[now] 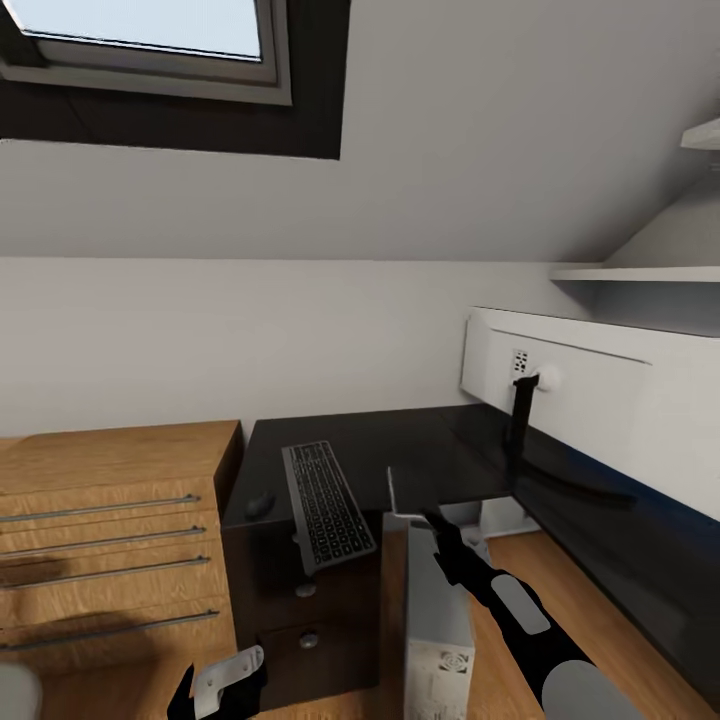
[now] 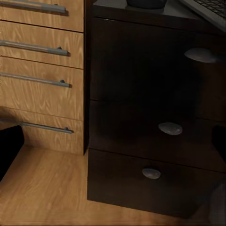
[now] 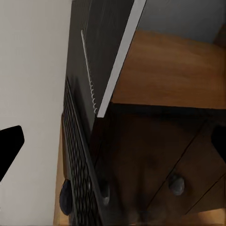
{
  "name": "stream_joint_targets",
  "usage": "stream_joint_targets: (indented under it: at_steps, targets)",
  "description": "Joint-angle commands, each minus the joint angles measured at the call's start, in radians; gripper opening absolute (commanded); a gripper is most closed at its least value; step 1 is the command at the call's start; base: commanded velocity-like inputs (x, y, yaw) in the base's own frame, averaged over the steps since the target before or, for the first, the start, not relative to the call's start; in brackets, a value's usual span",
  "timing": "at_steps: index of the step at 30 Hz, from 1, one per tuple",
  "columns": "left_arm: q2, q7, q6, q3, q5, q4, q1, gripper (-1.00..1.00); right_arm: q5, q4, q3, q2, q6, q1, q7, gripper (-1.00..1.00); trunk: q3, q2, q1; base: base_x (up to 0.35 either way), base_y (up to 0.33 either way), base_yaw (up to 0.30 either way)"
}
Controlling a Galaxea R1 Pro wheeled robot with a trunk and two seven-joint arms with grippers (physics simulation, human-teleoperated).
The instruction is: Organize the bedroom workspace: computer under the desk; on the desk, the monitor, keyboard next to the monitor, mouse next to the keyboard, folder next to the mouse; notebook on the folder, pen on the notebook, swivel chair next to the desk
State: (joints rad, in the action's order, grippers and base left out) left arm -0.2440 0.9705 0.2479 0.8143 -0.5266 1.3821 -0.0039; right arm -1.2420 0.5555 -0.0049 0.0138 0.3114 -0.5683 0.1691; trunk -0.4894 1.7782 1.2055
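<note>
On the black desk (image 1: 420,440) the keyboard (image 1: 325,505) overhangs the front edge, with the mouse (image 1: 260,505) to its left. The monitor (image 1: 600,400) stands at the right, its white back toward me. A thin grey notebook (image 1: 445,488) lies at the desk's inner corner; its spiral edge shows in the right wrist view (image 3: 101,52). My right gripper (image 1: 432,520) is open just below the notebook's front edge. The computer (image 1: 437,640) stands on the floor below. My left gripper (image 1: 215,695) hangs open, low before the desk drawers (image 2: 170,128). The folder, pen and swivel chair are out of view.
A light wood cabinet (image 1: 110,540) with long metal handles stands against the desk's left side. White shelves (image 1: 640,272) hang on the wall above the monitor. A skylight (image 1: 150,40) sits in the sloped ceiling. Wood floor (image 1: 590,620) lies open right of the computer.
</note>
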Motion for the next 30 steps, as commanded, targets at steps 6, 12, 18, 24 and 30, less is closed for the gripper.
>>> stream_joint_targets:
  at_steps: [6, 12, 18, 24, 30]
  targets:
    - [-0.001, 0.002, 0.005, 0.002, -0.008, 0.002, -0.001, 1.00, -0.006, 0.000, 0.000, 0.000, 0.003, -0.001, 0.001, 1.00, -0.001, 0.001, 0.000, -0.248, -0.172, 0.000]
    - [0.000, 0.003, 0.005, 0.002, -0.007, 0.002, -0.001, 1.00, -0.004, 0.000, 0.000, 0.000, -0.001, -0.001, 0.001, 1.00, -0.001, 0.001, 0.000, -0.116, -0.096, 0.000]
    - [0.000, 0.003, 0.005, 0.002, -0.007, 0.002, -0.001, 1.00, 0.004, 0.000, 0.002, 0.000, -0.022, -0.001, -0.005, 1.00, 0.005, -0.013, -0.008, -0.022, -0.018, 0.000]
    - [0.000, 0.003, 0.005, 0.002, -0.008, 0.001, -0.001, 1.00, 0.007, 0.001, 0.007, 0.000, -0.052, 0.000, -0.005, 1.00, 0.024, -0.055, -0.031, -0.003, -0.003, 0.000]
    - [0.000, 0.004, 0.005, 0.002, -0.009, 0.000, -0.001, 1.00, 0.012, 0.002, 0.014, 0.004, -0.111, 0.000, -0.015, 1.00, 0.043, -0.097, -0.054, 0.000, 0.000, 0.000]
